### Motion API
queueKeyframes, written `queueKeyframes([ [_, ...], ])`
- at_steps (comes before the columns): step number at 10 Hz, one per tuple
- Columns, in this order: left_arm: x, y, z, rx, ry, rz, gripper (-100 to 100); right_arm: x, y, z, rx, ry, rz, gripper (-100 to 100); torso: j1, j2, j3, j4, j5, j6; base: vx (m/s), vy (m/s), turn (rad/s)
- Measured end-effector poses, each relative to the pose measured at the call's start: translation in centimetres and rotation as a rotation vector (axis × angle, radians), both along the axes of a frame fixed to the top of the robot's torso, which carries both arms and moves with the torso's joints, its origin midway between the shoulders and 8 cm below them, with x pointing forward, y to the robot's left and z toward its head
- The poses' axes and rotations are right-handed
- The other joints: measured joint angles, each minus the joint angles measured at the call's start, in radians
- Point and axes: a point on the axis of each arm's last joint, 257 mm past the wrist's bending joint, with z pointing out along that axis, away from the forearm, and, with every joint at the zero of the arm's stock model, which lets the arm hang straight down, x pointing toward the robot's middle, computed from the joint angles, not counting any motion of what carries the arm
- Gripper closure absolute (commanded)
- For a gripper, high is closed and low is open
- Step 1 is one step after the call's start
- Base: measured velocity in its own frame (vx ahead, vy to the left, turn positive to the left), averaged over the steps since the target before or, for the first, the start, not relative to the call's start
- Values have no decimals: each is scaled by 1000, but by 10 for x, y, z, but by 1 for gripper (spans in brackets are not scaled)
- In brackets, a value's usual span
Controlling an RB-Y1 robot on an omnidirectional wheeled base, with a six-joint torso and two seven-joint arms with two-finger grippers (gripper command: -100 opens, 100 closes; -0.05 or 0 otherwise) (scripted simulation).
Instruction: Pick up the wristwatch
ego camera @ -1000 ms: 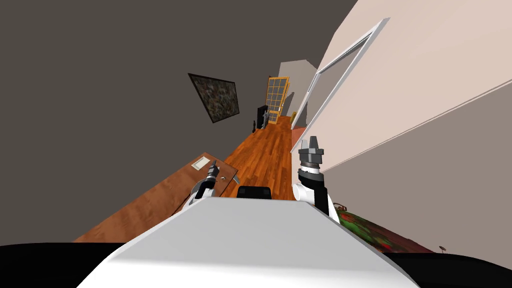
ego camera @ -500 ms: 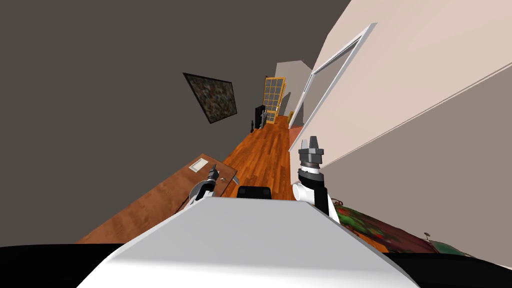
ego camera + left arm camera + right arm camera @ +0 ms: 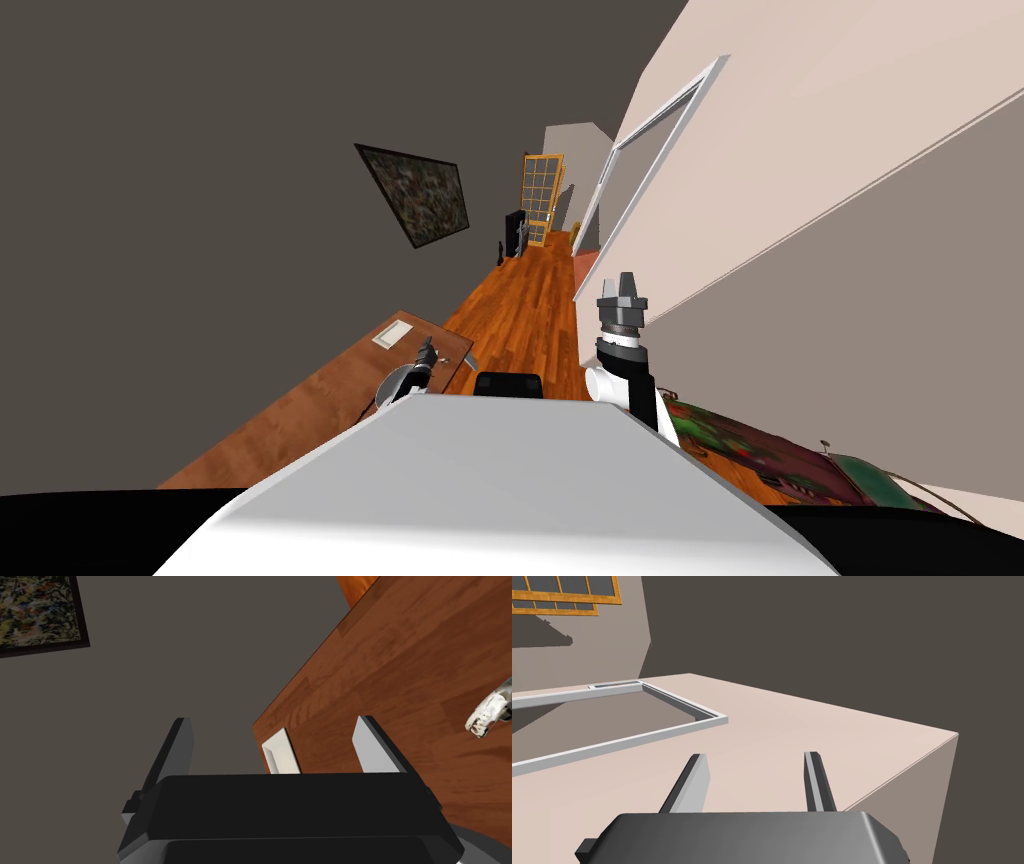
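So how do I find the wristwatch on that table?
Look at the brown wooden table against the dark grey wall. Two pale things lie on it: a flat white rectangle by the wall-side edge, and the wristwatch farther out on the wood. The watch is the small, lumpy one, not the flat one.

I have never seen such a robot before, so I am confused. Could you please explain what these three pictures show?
It is a two-armed robot. One picture comes from its head, looking down; the other two come from cameras on its hands. The left gripper hangs open over a brown wooden table. On it lie a flat white rectangle and, off to one side of the fingers, what is probably the wristwatch, small and pale. The right gripper is raised and open. Nothing is held.
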Motion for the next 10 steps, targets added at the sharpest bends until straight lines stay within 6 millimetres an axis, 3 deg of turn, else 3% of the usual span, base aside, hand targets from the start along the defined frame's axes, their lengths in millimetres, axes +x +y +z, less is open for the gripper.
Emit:
queueKeyframes([
  [10,-57,9,-74,-75,178,77,-100,0,0,0,0,0,0,0,1,-1,0,0,0,0,1,18,-71],
])
